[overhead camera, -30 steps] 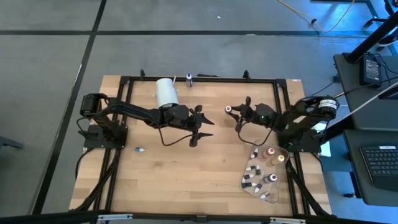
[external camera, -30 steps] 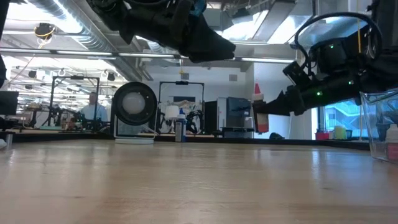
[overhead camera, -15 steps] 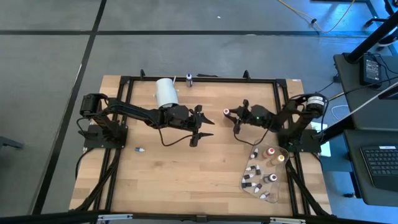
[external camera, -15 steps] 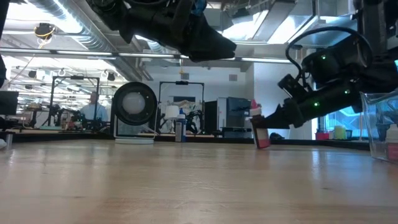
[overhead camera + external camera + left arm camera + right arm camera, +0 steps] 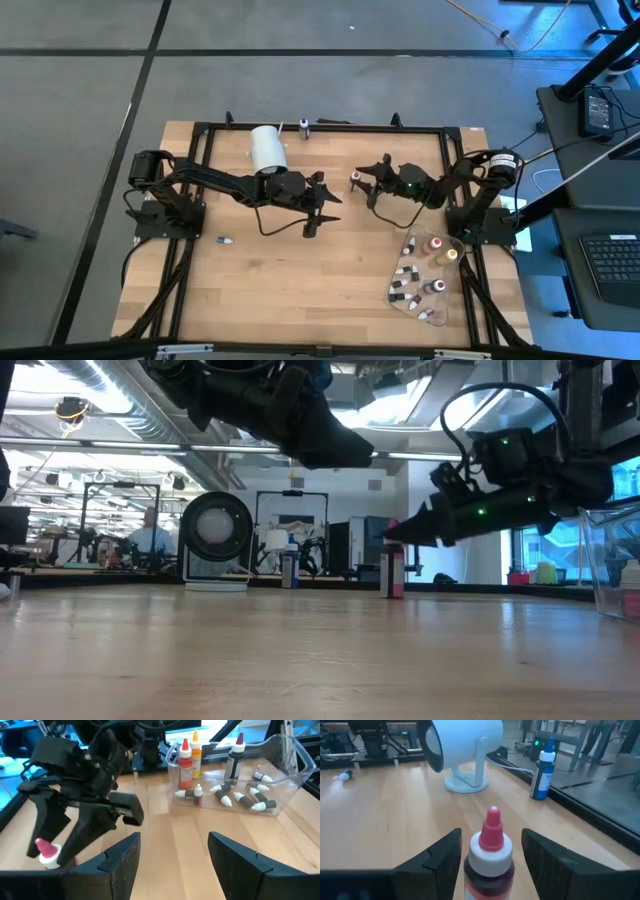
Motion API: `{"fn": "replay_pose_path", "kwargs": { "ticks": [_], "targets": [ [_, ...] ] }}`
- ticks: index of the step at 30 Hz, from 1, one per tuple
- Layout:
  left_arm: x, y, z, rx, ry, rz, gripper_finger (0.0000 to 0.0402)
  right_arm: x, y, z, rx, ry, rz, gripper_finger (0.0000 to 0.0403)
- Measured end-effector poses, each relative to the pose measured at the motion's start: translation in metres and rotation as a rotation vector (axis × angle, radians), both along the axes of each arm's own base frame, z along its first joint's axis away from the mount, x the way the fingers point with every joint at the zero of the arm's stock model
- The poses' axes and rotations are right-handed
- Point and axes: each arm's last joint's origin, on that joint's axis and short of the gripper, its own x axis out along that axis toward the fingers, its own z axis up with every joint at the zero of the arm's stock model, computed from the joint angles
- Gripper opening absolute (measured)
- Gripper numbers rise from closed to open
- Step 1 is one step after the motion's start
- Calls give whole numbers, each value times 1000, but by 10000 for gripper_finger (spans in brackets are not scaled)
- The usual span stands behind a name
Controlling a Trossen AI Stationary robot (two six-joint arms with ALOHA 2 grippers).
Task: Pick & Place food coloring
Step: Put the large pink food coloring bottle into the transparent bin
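Note:
A food coloring bottle [image 5: 490, 862] with red contents, a white collar and a pink tip stands upright on its base on the wood table [image 5: 300, 280], also seen in the low view [image 5: 393, 572]. My right gripper [image 5: 491, 835] is open, one finger on each side of the bottle's top, a gap showing at both. Seen from above, the right gripper [image 5: 362, 182] is right of the table's middle. My left gripper [image 5: 175, 865] hovers open and empty above the table's middle [image 5: 318, 200]. Several more food coloring bottles [image 5: 235, 797] lie and stand in a clear container [image 5: 447, 300].
A large white cylinder [image 5: 267, 148] stands near the far edge, with a blue bottle [image 5: 304, 125] to its right. One tiny bottle [image 5: 225, 241] lies at the left. The clear container's wall [image 5: 610, 560] rises at the near right. Bare wood lies between the arms and the near edge.
My right gripper has carried the red bottle toward the table's left and down. The bottle hung clear of the table, then touched down tilted, and now stands upright on its own. The gripper has let go of it.

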Motion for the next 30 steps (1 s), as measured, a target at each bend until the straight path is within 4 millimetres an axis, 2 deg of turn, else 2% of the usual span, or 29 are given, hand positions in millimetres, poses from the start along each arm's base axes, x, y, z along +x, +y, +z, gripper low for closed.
{"fn": "replay_pose_path", "kwargs": {
  "ticks": [4,10,16,19,24,30],
  "targets": [
    [-1,0,-3,-21,37,7,227,1,0,3,-26,-17,3,213],
    [-4,0,-9,-60,100,23,228,1,-1,12,30,-96,-13,217],
    [-4,-4,-9,-31,97,-1,227,-3,1,43,32,-241,-10,218],
    [-3,-7,-8,-28,95,-9,226,-4,4,60,25,-268,69,218],
    [-3,-7,-8,-28,95,-12,230,7,1,84,99,-91,87,218],
    [-3,-8,-8,-36,95,-9,227,23,-5,127,205,183,60,218]
  ]
}}
